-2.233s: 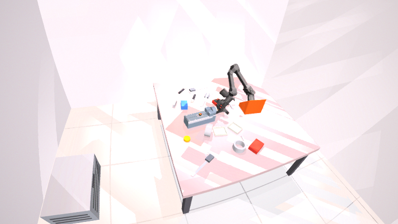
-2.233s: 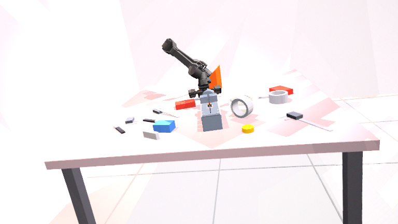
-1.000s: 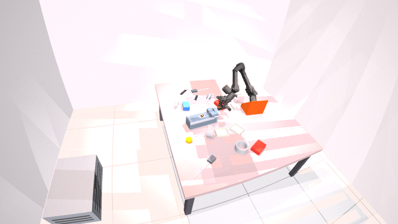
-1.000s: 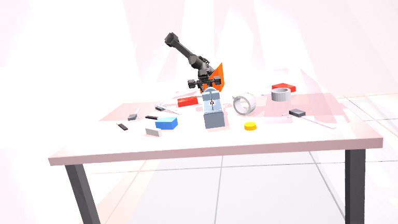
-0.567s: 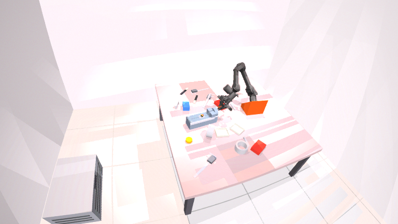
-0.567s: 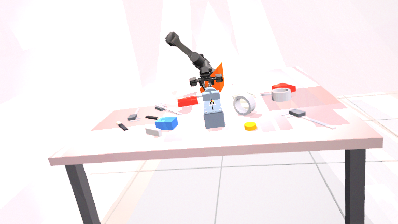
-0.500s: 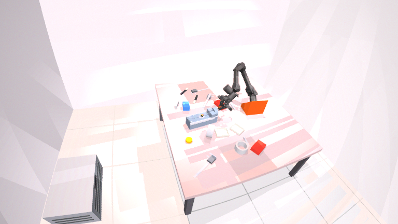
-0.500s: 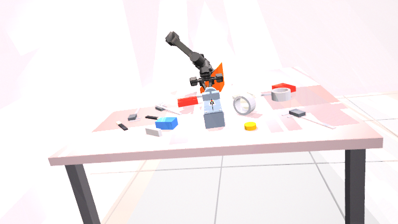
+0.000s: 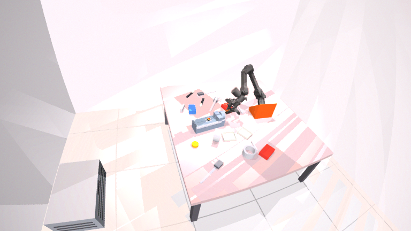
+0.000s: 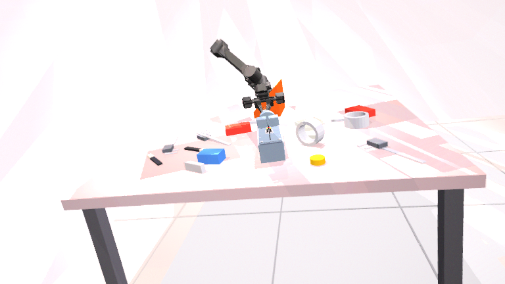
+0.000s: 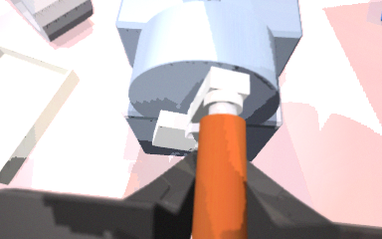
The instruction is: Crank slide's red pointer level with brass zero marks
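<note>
The blue-grey machine (image 9: 208, 125) (image 10: 271, 151) stands on the table. Its slide with the small red pointer (image 9: 208, 119) (image 10: 268, 129) sits on top; the brass zero marks are too small to tell, so I cannot tell whether they are level. In the wrist view the round housing (image 11: 209, 40) faces me, with the white crank arm (image 11: 230, 80) slanting up to the right. My gripper (image 11: 215, 161) (image 9: 229, 109) (image 10: 264, 108) is shut on the orange crank handle (image 11: 221, 139), which comes from the arm's upper right end. The handle is hidden in the top and exterior views.
An orange panel (image 9: 263, 110) (image 10: 277, 98) stands behind the gripper. A red block (image 10: 238, 128) lies beside the machine. On its other side are a pale upright ring (image 10: 320, 132) and shallow trays (image 11: 45, 121). A blue block (image 9: 192, 109) and yellow disc (image 9: 195, 144) lie farther out.
</note>
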Robot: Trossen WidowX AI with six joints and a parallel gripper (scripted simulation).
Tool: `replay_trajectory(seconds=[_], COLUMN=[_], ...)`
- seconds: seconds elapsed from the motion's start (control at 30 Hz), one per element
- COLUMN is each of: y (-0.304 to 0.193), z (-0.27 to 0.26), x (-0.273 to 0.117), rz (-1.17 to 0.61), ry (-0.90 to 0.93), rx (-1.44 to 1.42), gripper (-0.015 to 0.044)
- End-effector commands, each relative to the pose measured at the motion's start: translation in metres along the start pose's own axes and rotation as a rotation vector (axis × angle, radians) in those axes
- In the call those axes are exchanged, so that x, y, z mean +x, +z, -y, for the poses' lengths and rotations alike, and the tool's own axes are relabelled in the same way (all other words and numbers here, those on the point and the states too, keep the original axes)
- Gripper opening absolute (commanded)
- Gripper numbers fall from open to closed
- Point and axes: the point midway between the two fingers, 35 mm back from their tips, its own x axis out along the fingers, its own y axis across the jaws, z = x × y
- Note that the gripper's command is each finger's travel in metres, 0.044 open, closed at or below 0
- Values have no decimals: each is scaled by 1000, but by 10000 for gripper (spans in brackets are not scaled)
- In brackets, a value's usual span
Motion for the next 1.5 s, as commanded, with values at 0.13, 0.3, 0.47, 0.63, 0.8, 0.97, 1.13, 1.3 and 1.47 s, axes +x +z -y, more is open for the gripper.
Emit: replay_trajectory(seconds=[0.13, 0.3, 0.47, 0.63, 0.8, 0.97, 1.13, 1.3, 1.47], y=[1, 1, 1, 0, 0, 0, -1, -1, -1], z=[-11, -12, -14, -15, -16, -18, -19, -20, -22], x=[-2, -2, -1, -1, -1, 0, 0, 0, 1], rz=[8, 8, 8, 8, 8, 8, 8, 8, 8], ry=[19, 19, 19, 19, 19, 19, 20, 20, 20], rx=[-14, -14, -14, -14, -14, -14, -14, -14, -14], gripper=[0, 0, 0, 0, 0, 0, 0, 0, 0])
